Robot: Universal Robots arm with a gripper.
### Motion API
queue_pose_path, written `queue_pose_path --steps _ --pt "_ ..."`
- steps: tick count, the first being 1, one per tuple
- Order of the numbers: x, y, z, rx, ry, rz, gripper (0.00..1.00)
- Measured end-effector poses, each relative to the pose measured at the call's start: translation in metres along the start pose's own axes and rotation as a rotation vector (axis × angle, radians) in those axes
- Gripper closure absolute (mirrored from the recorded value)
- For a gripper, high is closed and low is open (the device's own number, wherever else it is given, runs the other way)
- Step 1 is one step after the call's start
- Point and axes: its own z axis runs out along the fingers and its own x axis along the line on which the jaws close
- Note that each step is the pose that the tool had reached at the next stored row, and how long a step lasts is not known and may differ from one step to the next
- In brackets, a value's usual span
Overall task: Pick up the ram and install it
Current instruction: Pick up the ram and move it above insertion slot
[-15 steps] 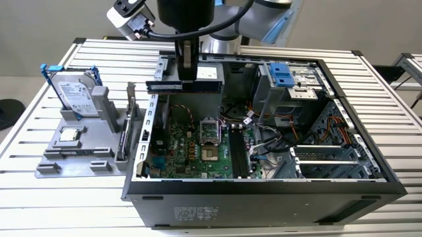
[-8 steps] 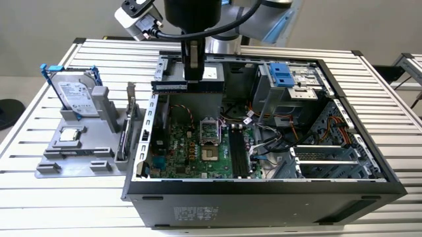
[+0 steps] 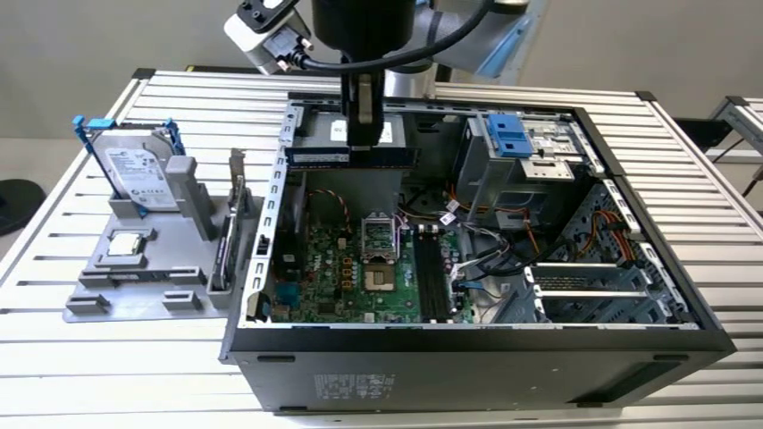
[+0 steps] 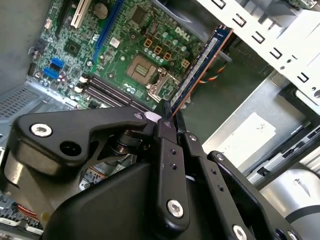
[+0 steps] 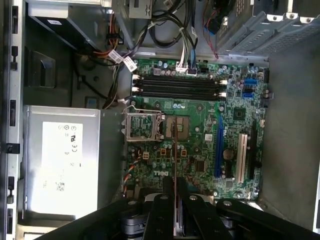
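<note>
The ram (image 3: 352, 157) is a slim greenish-blue stick hanging level above the open computer case (image 3: 477, 344), over its rear part. My gripper (image 3: 361, 134) is shut on its upper edge near the middle. In the second wrist view the ram (image 4: 202, 60) runs out from the black fingers (image 4: 166, 125) over the motherboard. In the first wrist view the ram (image 5: 175, 150) appears edge-on as a thin line above the processor socket (image 5: 145, 125). The black memory slots (image 5: 177, 86) lie apart from it, beside the socket, also seen as memory slots (image 3: 431, 277) in the exterior view.
A grey fixture (image 3: 143, 268) at the exterior view's left holds a silver hard drive (image 3: 138, 174) in a blue frame, a square chip (image 3: 125, 246) and an upright card (image 3: 232, 223). Inside the case are cables (image 3: 477, 223), a drive cage (image 3: 524, 143) and a power supply (image 5: 62, 160).
</note>
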Motion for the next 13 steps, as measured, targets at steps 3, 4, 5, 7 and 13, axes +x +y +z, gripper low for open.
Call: queue_pose_path --steps 3,4,5,7,13 --pt "-0.0001 0.0041 0.0001 0.0 0.0 0.0 1.0" --pt "-0.0002 0.0055 0.0001 0.0 0.0 0.0 1.0" --pt "-0.0002 0.0068 0.0001 0.0 0.0 0.0 1.0" --pt "-0.0003 0.0094 0.0002 0.0 0.0 0.0 1.0" --pt "-0.0005 0.0166 0.0003 0.0 0.0 0.0 1.0"
